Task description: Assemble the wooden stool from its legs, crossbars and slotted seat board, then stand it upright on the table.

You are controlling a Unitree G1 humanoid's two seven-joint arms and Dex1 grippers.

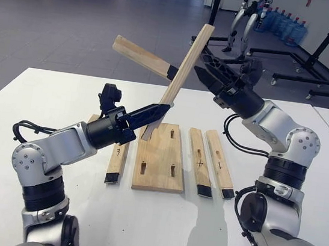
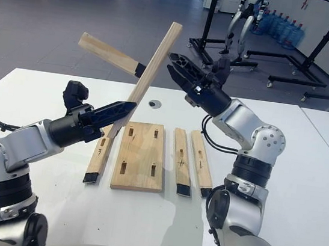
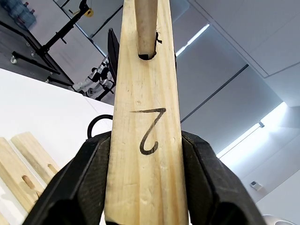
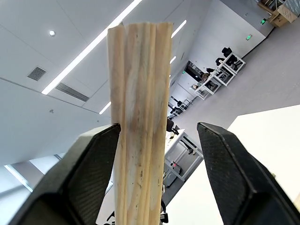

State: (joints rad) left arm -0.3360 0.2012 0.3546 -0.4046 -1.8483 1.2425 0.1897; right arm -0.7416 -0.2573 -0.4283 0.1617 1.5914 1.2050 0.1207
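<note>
Pinched the leg (image 1: 187, 65) near its lower end with the left tool (image 1: 165, 108), leaning up to the right, foot high in the air, clear of the seat board (image 1: 158, 174). Saw the crossbar (image 1: 140, 56) stuck through the leg's upper slot, jutting left, in the air. Found the right tool (image 2: 171, 62) spread just right of that joint, clamping nothing. Judged the crossbar likely to slide out or sag if only loosely seated, with no grip on it. Judged a low grip on a long leg prone to twist, jamming the foot askew in the slot.
</note>
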